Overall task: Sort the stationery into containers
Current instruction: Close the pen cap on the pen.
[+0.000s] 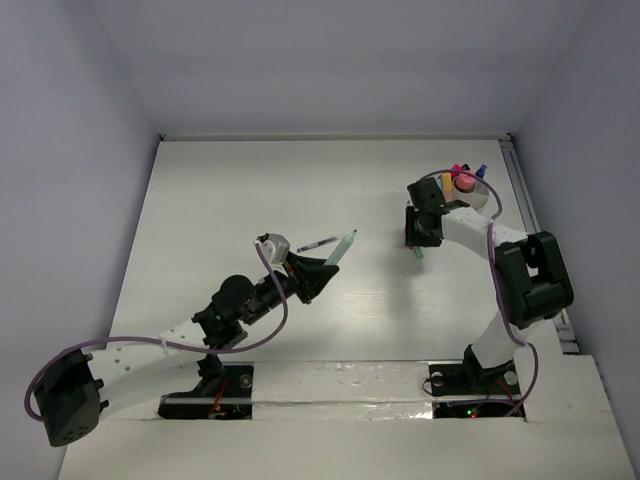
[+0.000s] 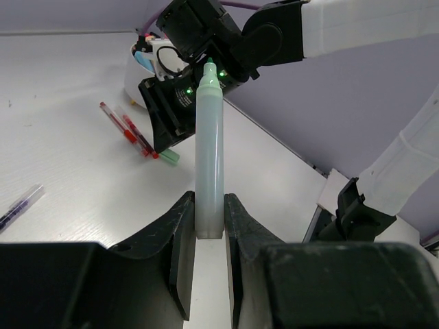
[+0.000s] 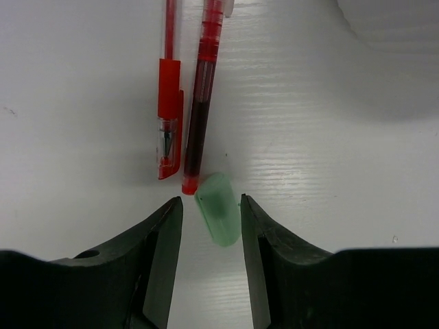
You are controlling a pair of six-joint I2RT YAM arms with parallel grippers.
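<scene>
My left gripper (image 1: 318,272) (image 2: 208,205) is shut on the butt of an uncapped pale-green marker (image 2: 209,151) (image 1: 345,246), which it holds above the table pointing toward the right arm. A pale-green cap (image 3: 219,209) (image 2: 169,156) lies on the table. My right gripper (image 3: 211,205) (image 1: 417,243) is down over it, open, a finger on either side with a gap on the left. Two red pens (image 3: 185,103) (image 2: 127,130) lie side by side just beyond the cap. The white cup (image 1: 488,192) (image 2: 136,75) behind holds several markers (image 1: 462,178).
A thin grey-purple pen (image 1: 318,242) (image 2: 19,205) lies on the table beside the left gripper. The cup's wall (image 3: 391,27) shows at the top right of the right wrist view. A rail (image 1: 530,220) runs along the table's right edge.
</scene>
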